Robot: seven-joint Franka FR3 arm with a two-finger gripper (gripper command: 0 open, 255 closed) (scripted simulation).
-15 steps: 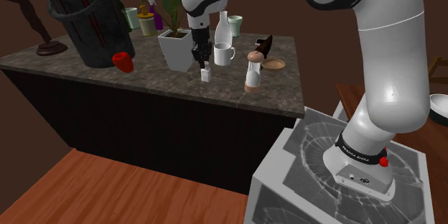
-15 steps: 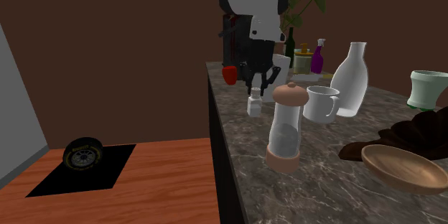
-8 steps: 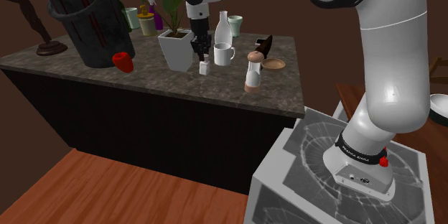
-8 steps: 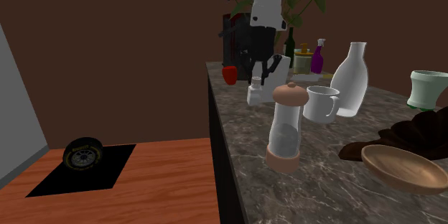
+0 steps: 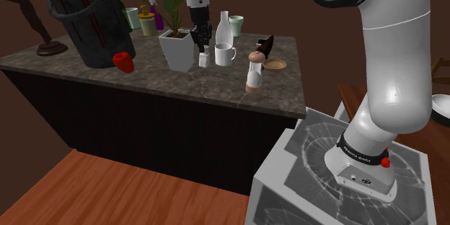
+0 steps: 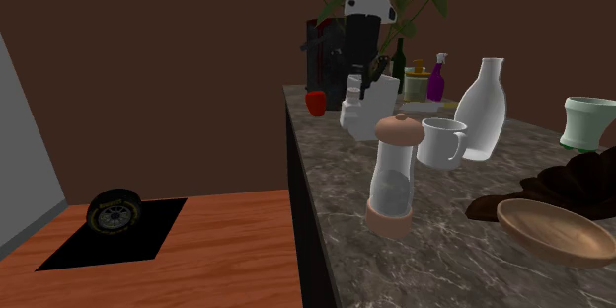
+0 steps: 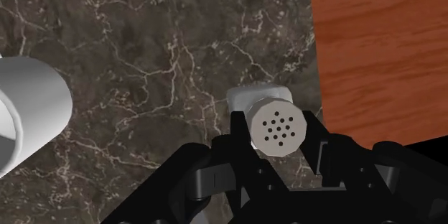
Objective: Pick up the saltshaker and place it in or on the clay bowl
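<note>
Looking down the hand, I saw the fingers (image 7: pixel 329 159) clamped on the white saltshaker (image 7: pixel 276 124), one on each side of its holed cap. It hung above the dark, veined worktop (image 5: pixel 144 79), near a white mug (image 5: pixel 224 54). The brown bowl (image 5: pixel 274 64) sat well apart, past a pepper mill (image 5: pixel 253 71). Reddish wood floor (image 5: pixel 108 187) lay below, with brown walls (image 6: pixel 148 59) behind. A black patch (image 6: pixel 69 252) on the floor held a tyre (image 6: pixel 114 212).
</note>
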